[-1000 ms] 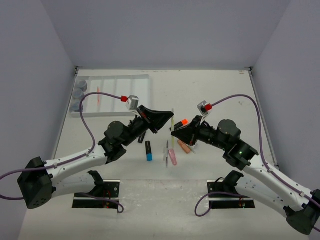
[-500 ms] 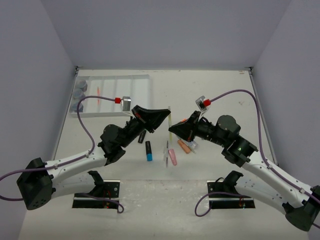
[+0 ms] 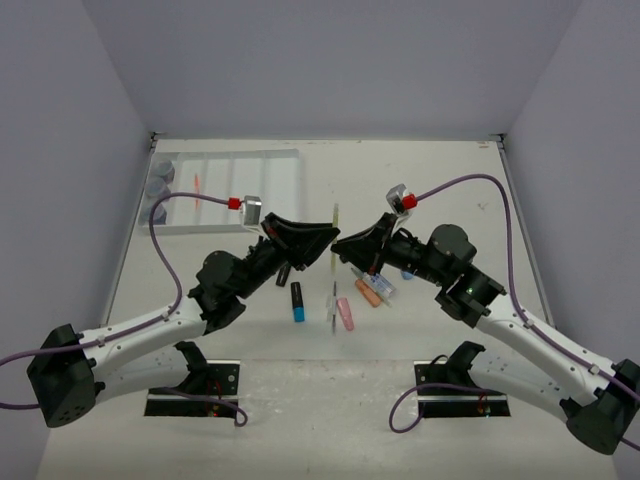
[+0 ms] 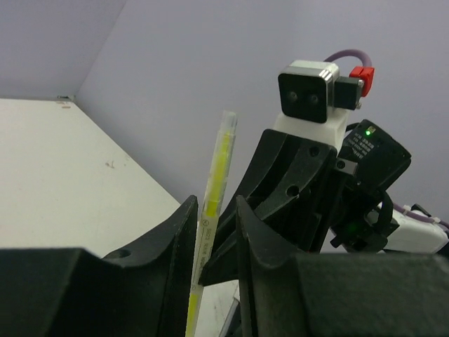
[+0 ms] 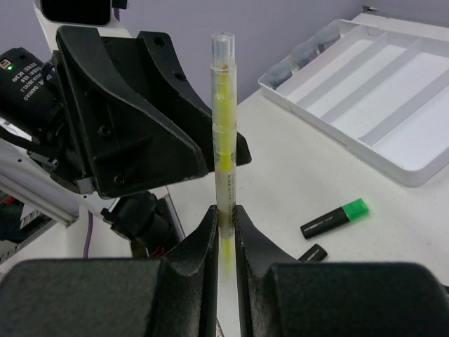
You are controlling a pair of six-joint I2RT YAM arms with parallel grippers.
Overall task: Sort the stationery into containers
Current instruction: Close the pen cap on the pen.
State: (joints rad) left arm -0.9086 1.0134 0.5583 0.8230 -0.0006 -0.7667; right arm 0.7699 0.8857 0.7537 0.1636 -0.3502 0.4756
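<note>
My right gripper (image 3: 340,246) is shut on a thin yellow pen (image 3: 333,232) and holds it upright above the table; the right wrist view shows the pen (image 5: 224,140) pinched between the fingers (image 5: 224,214). My left gripper (image 3: 327,240) meets it from the left. In the left wrist view its jaws (image 4: 214,210) stand either side of the pen (image 4: 215,175), which touches the left finger with a gap to the right one. The white five-compartment tray (image 3: 285,166) lies far left, with grey-blue pots (image 3: 155,190) at its left end.
On the table below the grippers lie a blue-capped highlighter (image 3: 297,301), a thin pen (image 3: 331,305), a pink eraser (image 3: 345,313) and an orange eraser (image 3: 367,293). A green-capped highlighter (image 5: 335,218) lies under the left arm. Purple walls enclose the table.
Both grippers have closed in on each other and risen slightly. The left gripper's jaws now straddle the yellow pen that the right gripper holds.
</note>
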